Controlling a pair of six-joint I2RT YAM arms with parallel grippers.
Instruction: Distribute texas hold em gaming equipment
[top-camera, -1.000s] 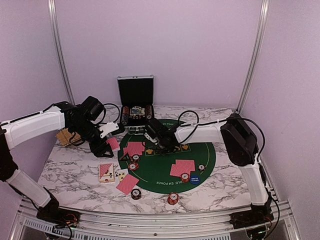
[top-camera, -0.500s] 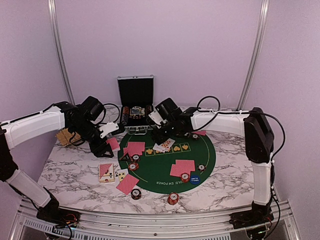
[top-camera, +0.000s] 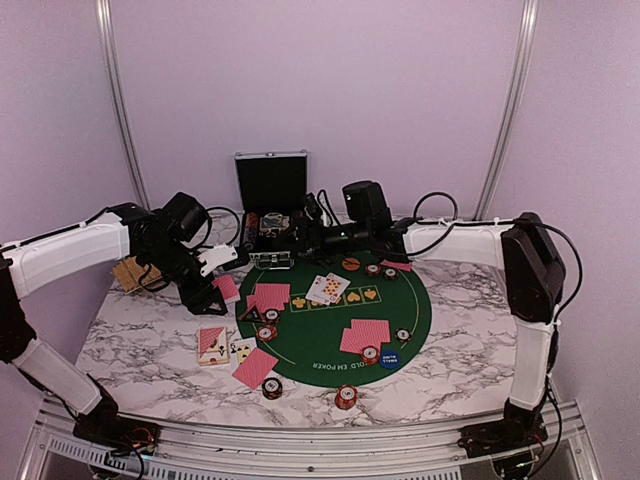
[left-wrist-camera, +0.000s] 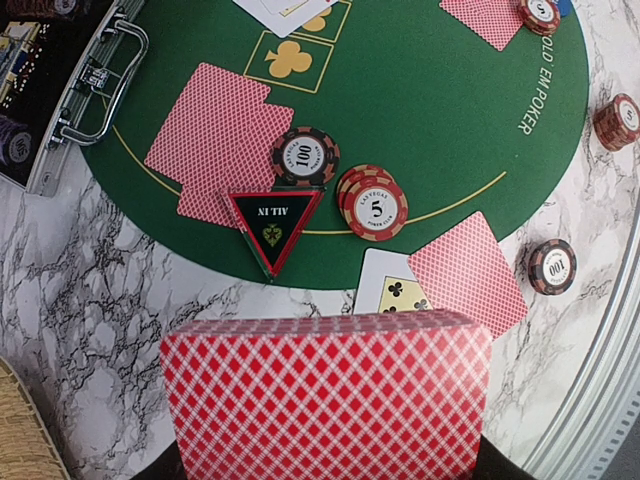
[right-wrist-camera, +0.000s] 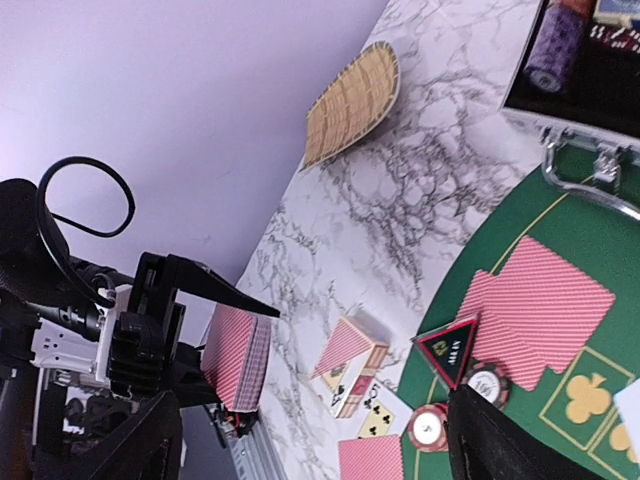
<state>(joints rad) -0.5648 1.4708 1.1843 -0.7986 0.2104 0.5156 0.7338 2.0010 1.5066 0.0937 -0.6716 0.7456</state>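
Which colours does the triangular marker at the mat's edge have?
The triangular marker is black with a red border, clearest in the left wrist view.

The deck (left-wrist-camera: 325, 395) in the left pincer (top-camera: 215, 292) shows red lattice backs. Beyond it lie a green mat (left-wrist-camera: 430, 110), a black, red-edged triangle marker (left-wrist-camera: 272, 225) and a grey-veined white table (left-wrist-camera: 120, 290).

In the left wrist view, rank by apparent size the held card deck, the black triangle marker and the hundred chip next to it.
1. The card deck, though nearness to the camera inflates it.
2. The black triangle marker.
3. The hundred chip.

Lilac walls (top-camera: 320, 80), marble tbl (top-camera: 140, 340)
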